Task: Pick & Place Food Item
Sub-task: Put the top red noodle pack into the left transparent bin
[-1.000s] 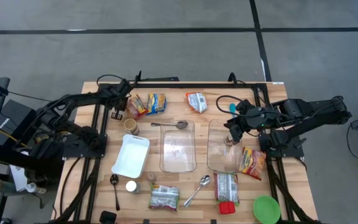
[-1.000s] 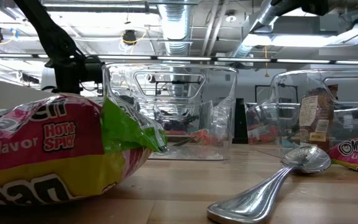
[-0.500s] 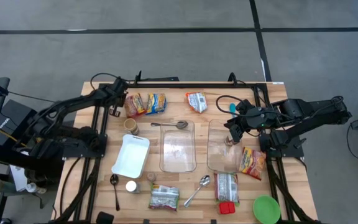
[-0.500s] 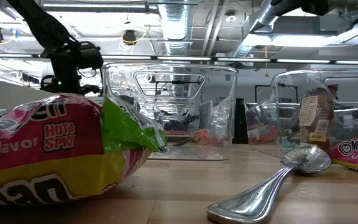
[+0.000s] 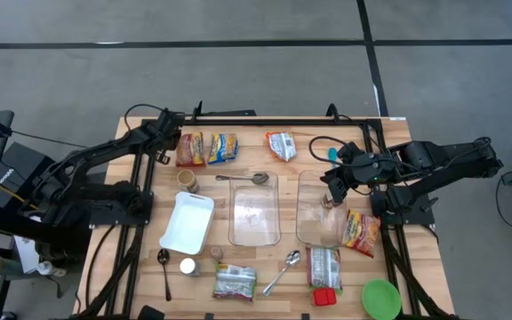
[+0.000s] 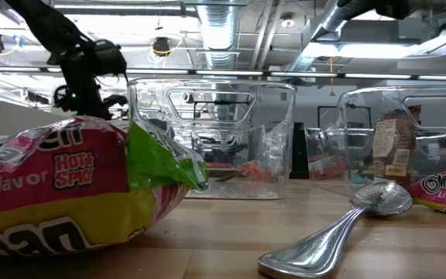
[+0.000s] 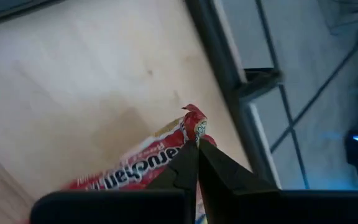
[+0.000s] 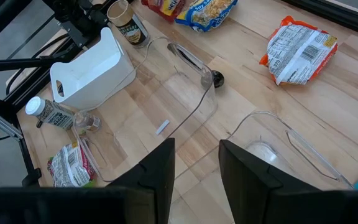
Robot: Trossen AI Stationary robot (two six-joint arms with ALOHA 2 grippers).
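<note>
Ramen packet (image 5: 191,148), red and orange with yellow print, is held raised off the bench at the far left in the high view, a small gap from a second yellow-and-blue packet (image 5: 223,147) just beside it; the left gripper (image 5: 172,140) sits at its outer edge, while the right gripper (image 5: 331,180) hangs above the right-hand clear container (image 5: 320,213), with another clear container (image 5: 254,211) to its left and a white tray (image 5: 188,222) nearer the left arm. Low view: the left arm (image 6: 80,66) shows dark behind a large red, yellow and green packet (image 6: 76,194) in the foreground; a spoon (image 6: 347,225) lies on the wood. Left wrist view: the fingers (image 7: 194,168) are pressed together, pinching the crimped red corner of the ramen packet (image 7: 142,171), whose white lettering shows on red film against pale wood. Right wrist view: the right arm's fingers (image 8: 154,171) stand apart with a clear gap, holding nothing, above the two clear containers.
</note>
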